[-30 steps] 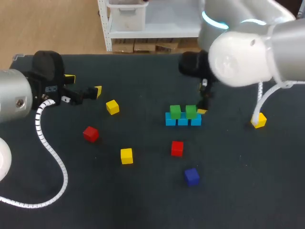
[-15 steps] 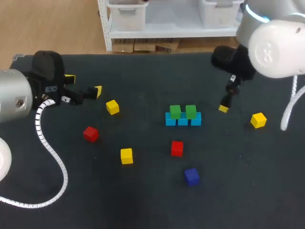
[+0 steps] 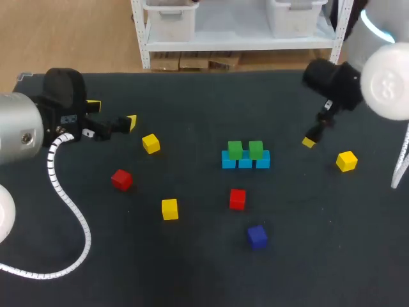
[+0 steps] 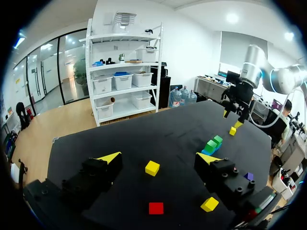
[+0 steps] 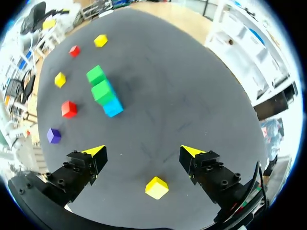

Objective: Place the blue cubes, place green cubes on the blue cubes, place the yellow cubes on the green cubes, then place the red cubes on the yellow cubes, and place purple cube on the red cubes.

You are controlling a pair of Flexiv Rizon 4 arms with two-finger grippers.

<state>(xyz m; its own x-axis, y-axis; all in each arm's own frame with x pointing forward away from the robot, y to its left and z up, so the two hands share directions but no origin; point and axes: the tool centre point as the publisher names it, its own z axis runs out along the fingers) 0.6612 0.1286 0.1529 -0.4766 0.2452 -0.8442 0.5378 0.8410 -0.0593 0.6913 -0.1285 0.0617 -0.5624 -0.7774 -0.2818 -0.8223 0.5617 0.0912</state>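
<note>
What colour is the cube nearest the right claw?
Yellow; the cube shows best in the right wrist view.

- Matt dark tabletop (image 3: 192,275), felt-ish cloth look
- Smooth red cube (image 3: 237,198) at lower middle, slight sheen, plastic probably
- Glossy pale shell on right arm (image 3: 390,77), upper right
- Matt black, plastic-looking left gripper (image 3: 113,112)
- Ribbed white plastic cable wrap (image 3: 73,217)

My head camera sits high behind me, looking down on the table (image 3: 192,268). My left wrist camera hangs low near the table's left edge, facing across toward the right edge. My right wrist camera looks down from higher up by the right edge. All three share the green cubes (image 3: 235,149) on the blue cubes (image 3: 245,161)
</note>
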